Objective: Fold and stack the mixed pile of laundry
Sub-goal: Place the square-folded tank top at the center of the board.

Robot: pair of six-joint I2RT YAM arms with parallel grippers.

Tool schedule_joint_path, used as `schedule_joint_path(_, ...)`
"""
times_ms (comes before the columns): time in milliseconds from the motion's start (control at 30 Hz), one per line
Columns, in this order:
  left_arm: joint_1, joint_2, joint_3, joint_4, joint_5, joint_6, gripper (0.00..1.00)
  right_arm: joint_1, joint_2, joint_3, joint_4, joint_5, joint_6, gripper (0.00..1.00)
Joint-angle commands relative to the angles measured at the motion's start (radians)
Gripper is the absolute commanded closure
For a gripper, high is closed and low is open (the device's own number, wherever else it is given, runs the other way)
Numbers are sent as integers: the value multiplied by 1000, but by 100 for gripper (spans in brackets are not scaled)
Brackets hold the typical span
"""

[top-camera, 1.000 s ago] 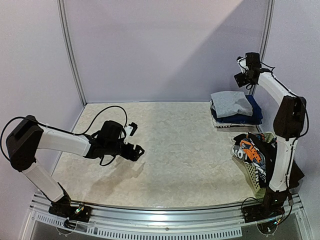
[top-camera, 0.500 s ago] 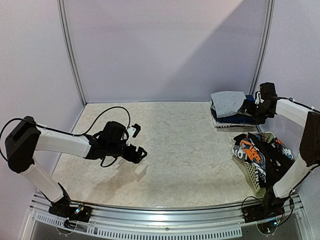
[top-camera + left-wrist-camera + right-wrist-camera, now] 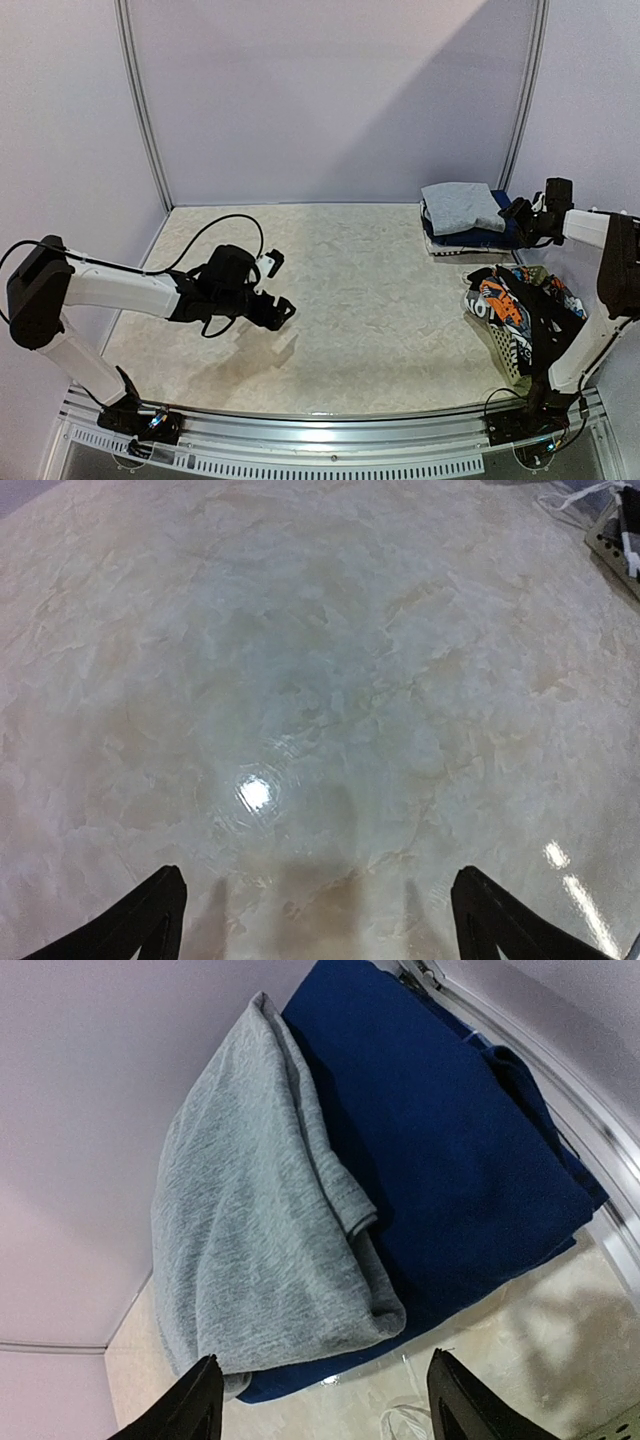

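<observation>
Over at the far right corner, our right gripper (image 3: pixel 325 1405) has its fingers spread apart, nothing pinched between them. It's pointing at the folded stack just ahead of it. That stack has the grey shirt (image 3: pixel 260 1230) on top and the navy blue pieces (image 3: pixel 450 1160) underneath, sitting on the table (image 3: pixel 380 300) against the back wall. Whether the tips touch the cloth, we can't tell. Just in front of the stack is the pale green basket (image 3: pixel 512 368), with the unfolded stuff heaped in it — an orange-black-white printed piece (image 3: pixel 497 300) and a black garment (image 3: pixel 538 318) draped over the rim. Well away on the left, our left gripper (image 3: pixel 320 925) hangs low over bare tabletop, fingers wide and holding nothing.
</observation>
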Motion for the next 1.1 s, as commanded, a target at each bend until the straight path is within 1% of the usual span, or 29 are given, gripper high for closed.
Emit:
schedule_joint_path(0, -22, -31, 14, -34, -28, -11, 6, -10, 45, 11, 60, -41, 40, 30)
schedule_joint_path(367, -28, -25, 14, -38, -43, -12, 6, -12, 117, 30, 101, -64, 45, 51)
schedule_joint_path(567, -29, -22, 14, -38, -46, -10, 6, -13, 138, 61, 95, -63, 37, 60)
schedule_joint_path(700, -30, -22, 8, -37, -50, -10, 6, -12, 151, 82, 98, -70, 32, 74)
schedule_joint_path(867, -30, -26, -4, -28, -53, -9, 6, -11, 162, 124, 72, -73, 27, 97)
schedule_joint_path(900, -30, -27, -6, -26, -54, -8, 6, -11, 164, 133, 62, -71, 21, 100)
schedule_joint_path(1067, -30, -31, -15, -18, -53, -6, 6, -12, 154, 193, -19, -5, -18, 100)
